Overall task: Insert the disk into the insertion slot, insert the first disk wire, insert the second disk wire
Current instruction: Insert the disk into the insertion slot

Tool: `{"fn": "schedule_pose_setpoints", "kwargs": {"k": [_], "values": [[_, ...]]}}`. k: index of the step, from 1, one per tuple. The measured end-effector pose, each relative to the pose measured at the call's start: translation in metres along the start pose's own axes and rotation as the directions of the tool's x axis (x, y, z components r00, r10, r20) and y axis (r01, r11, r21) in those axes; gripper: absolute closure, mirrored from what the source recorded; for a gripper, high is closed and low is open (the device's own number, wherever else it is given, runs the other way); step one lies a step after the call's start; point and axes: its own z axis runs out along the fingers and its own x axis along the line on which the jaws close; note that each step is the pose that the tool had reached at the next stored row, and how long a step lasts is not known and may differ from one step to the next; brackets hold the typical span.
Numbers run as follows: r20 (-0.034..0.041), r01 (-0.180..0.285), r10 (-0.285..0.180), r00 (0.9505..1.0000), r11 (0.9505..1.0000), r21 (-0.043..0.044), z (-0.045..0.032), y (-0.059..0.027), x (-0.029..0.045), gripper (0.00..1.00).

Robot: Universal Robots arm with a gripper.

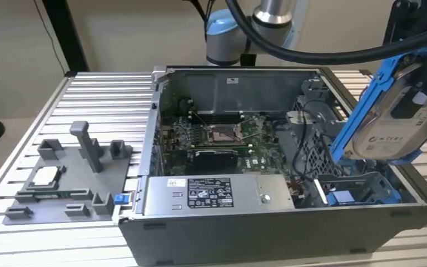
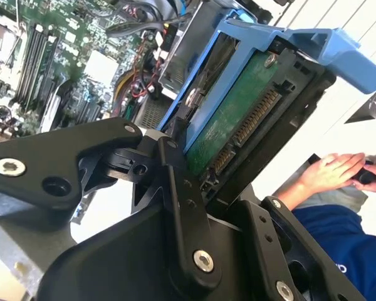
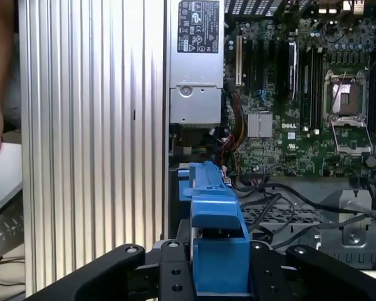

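the gripper [image 3: 220, 269] hangs straight down at the arm's [image 1: 228, 33] end, fingers [image 2: 175, 182] seemingly clamped on the disk [image 1: 391, 119].

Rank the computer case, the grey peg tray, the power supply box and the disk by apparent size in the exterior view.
Largest: computer case.
Next: grey peg tray and disk look close; the disk is held high, maybe nearer the camera, so unranked.
Smallest: power supply box.
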Motion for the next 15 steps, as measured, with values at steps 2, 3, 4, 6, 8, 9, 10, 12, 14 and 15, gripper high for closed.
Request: {"fn": "schedule_pose_setpoints", "kwargs": {"k": [2,3,4,6,8,9,10,12,14,15], "values": [[-0.0002,0.000,0.000,1.0000,1.0000,-0.0005,0.0007,0.0000,0.0004,1.00],[0.0000,0.000,0.000,1.0000,1.0000,-0.0006,0.0012,-0.0001,0.0007,1.00],[-0.0001,0.000,0.000,1.0000,1.0000,-0.0007,0.0016,-0.0001,0.0009,1.00],[0.0000,0.000,0.000,1.0000,1.0000,-0.0008,0.0026,-0.0001,0.0013,1.00],[-0.0001,0.000,0.000,1.0000,1.0000,-0.0009,0.0035,-0.0002,0.0016,1.00],[-0.0001,0.000,0.000,1.0000,1.0000,-0.0010,0.0041,-0.0002,0.0017,1.00],[-0.0001,0.000,0.000,1.0000,1.0000,-0.0011,0.0046,-0.0002,0.0018,1.00],[-0.0001,0.000,0.000,1.0000,1.0000,-0.0011,0.0056,-0.0003,0.0020,1.00],[-0.0001,0.000,0.000,1.0000,1.0000,-0.0012,0.0068,-0.0003,0.0022,1.00],[-0.0001,0.000,0.000,1.0000,1.0000,-0.0012,0.0073,-0.0004,0.0022,1.00]]}}
